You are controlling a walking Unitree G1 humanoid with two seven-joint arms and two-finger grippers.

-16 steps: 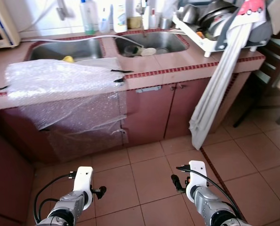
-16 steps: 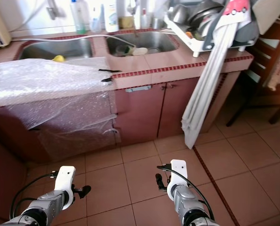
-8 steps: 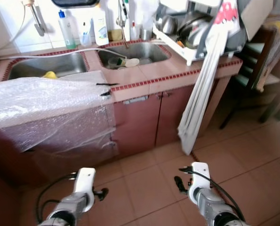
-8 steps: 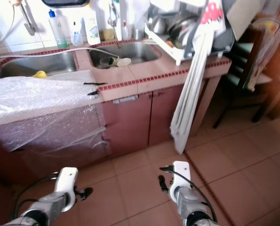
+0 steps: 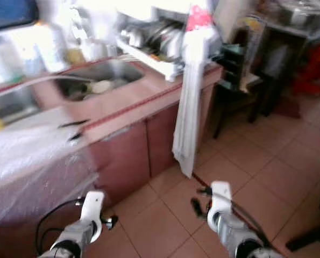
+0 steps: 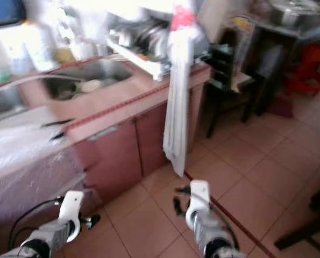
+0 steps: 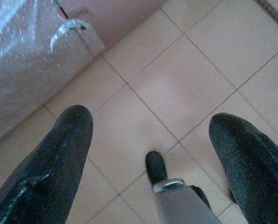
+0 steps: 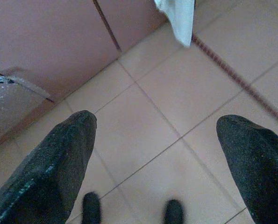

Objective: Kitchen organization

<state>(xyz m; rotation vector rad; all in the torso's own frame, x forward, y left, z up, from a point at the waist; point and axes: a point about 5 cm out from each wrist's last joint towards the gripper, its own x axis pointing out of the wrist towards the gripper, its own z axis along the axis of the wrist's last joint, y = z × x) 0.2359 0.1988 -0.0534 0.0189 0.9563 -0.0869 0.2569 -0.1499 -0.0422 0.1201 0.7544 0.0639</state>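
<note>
The head views are blurred. A pink tiled counter (image 5: pixel 149 99) holds a steel sink (image 5: pixel 98 83) with dishes in it and a white dish rack (image 5: pixel 157 45) full of pots. Bubble wrap (image 5: pixel 25 156) drapes over the counter's left part. A long white folded sheet (image 5: pixel 189 107) hangs down over the counter's right end. Both arms hang low over the floor tiles, the left arm (image 5: pixel 90 223) and the right arm (image 5: pixel 219 212). My left gripper (image 7: pixel 150 116) is open over bare tiles beside the bubble wrap (image 7: pixel 22 60). My right gripper (image 8: pixel 157 119) is open above tiles near the cabinet doors (image 8: pixel 50 42).
A dark chair (image 5: pixel 232 80) stands just right of the counter, with a dark table (image 5: pixel 289 32) carrying a pot and a red stool (image 5: pixel 315 67) behind it. Open tiled floor (image 5: pixel 267 161) spreads to the right. A dark object (image 5: pixel 315 236) sits at the lower right.
The camera has swung to the right: counter and sinks have slid left in the picture, and chair, table and stool have come into view. Both arms stay low with fingers apart.
</note>
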